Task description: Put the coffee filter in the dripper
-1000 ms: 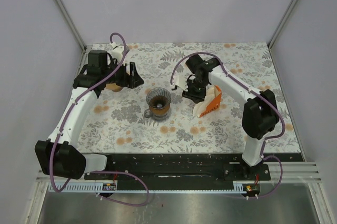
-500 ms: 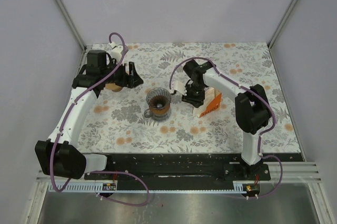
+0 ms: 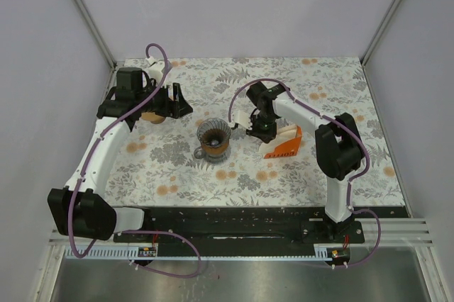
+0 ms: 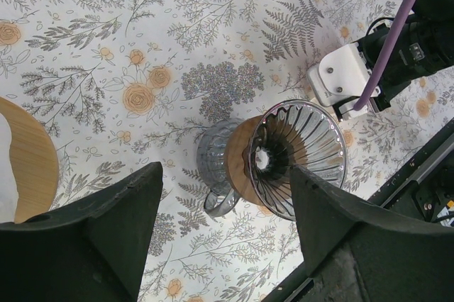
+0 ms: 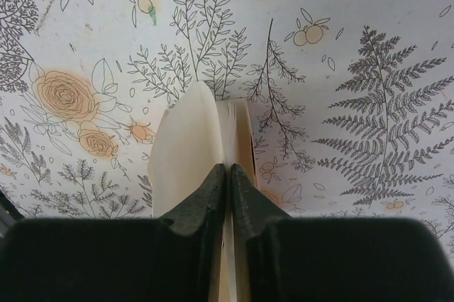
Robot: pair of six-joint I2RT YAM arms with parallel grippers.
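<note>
Right tool (image 5: 228, 171) clamped on filter (image 5: 181, 147), still in the orange pack right of dripper (image 3: 213, 135); grasping step.

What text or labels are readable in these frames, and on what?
No text is legible in any view.
Orange filter pack: dark print on its face, too small to read.
Left base sticker and right base sticker: too small to read.
Label on the right arm housing, seen from the left wrist: blurred.
Coffee filter: blank.
Glass dripper: no marking visible.
</note>
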